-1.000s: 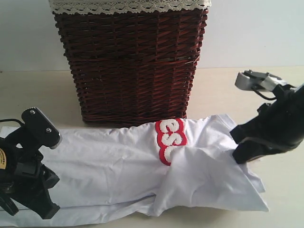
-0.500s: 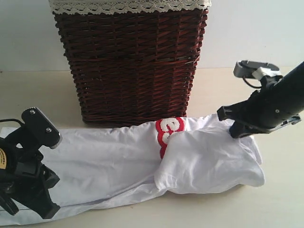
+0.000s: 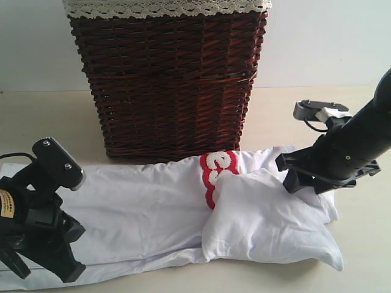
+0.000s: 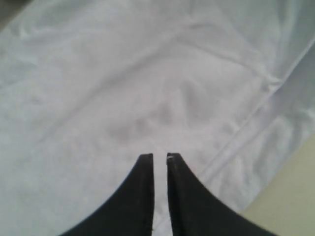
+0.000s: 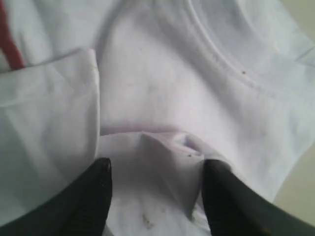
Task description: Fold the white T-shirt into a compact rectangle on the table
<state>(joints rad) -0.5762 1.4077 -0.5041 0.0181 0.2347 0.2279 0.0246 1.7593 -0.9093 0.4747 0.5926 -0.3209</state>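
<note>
The white T-shirt (image 3: pixel 140 207) lies stretched across the table (image 3: pixel 293 116) in front of the basket. Its right end is folded back leftward over itself, up to the red-outlined letters (image 3: pixel 215 177). My right gripper (image 3: pixel 299 180) hovers over that folded end and is open. In the right wrist view its jaws (image 5: pixel 155 167) stand wide apart around a small raised pucker of cloth (image 5: pixel 172 142), near the collar seam (image 5: pixel 221 64). My left gripper (image 3: pixel 64 268) is over the shirt's left end. Its fingers (image 4: pixel 159 156) are almost together, with only a thin slit, above flat cloth (image 4: pixel 123 88).
A tall dark wicker basket (image 3: pixel 168 85) with a lace-trimmed liner (image 3: pixel 165 7) stands directly behind the shirt. Bare table shows to the right of the basket and along the front edge (image 3: pixel 366 274). A strip of table (image 4: pixel 290 196) shows beside the shirt's hem.
My right gripper carried the shirt's right end leftward, then opened and let it go. The fold now rests on the shirt. The left arm shifted slightly.
</note>
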